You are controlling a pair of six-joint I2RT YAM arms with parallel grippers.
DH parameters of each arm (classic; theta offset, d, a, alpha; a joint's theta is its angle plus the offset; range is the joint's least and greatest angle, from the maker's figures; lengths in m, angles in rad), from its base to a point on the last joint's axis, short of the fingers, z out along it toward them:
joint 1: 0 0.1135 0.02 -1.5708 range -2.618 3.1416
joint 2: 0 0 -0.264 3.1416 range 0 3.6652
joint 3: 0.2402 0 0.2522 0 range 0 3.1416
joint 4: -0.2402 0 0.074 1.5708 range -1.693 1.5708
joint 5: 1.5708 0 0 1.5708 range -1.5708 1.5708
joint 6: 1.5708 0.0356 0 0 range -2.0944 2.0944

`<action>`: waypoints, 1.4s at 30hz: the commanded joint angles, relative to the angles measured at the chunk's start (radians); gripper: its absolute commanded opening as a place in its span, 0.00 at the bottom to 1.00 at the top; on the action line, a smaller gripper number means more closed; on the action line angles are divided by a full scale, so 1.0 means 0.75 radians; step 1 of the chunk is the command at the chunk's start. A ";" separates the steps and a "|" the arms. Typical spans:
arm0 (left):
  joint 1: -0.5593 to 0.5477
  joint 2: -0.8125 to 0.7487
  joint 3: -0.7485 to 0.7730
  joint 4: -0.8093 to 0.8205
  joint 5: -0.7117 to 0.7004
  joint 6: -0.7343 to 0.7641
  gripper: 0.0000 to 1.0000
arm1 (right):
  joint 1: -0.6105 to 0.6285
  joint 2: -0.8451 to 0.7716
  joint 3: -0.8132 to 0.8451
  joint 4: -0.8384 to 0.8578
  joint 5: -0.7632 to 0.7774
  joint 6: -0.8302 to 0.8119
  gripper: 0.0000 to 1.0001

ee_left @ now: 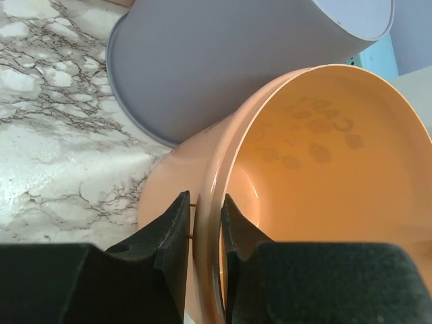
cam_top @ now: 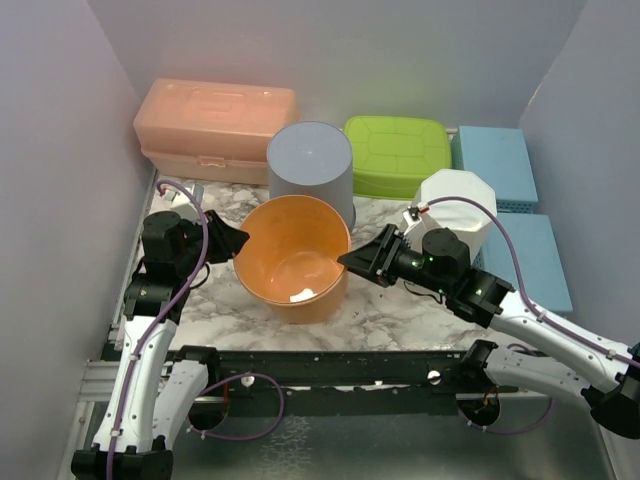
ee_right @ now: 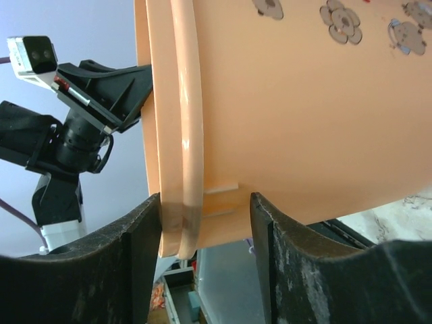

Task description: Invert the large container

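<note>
Container tipped between two grippers, mouth toward 6 o'clock.

Over the marble counter (cam_top: 400,312) the large orange container (cam_top: 292,258) leans, with its open mouth up and toward the near edge. Its base points down, toward the counter. The turning axis likely runs 9 to 3 o'clock, rim to rim, both arms about equally near. The left gripper (cam_top: 236,240) is clamped on the rim at 9 o'clock. The right gripper (cam_top: 350,258) straddles the rim at 3 o'clock, and I cannot tell whether it presses. The base is hidden, so contact with the counter or tub is unclear.
</note>
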 commanded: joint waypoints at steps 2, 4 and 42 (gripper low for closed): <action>-0.006 0.005 0.070 0.011 0.097 0.008 0.00 | 0.009 -0.016 -0.037 -0.038 0.090 0.014 0.48; -0.006 0.006 0.069 0.009 0.093 0.010 0.00 | 0.010 -0.017 -0.036 -0.043 0.098 0.012 0.44; -0.005 0.009 0.152 -0.064 0.138 0.025 0.84 | 0.011 -0.029 0.096 -0.154 0.099 -0.104 0.00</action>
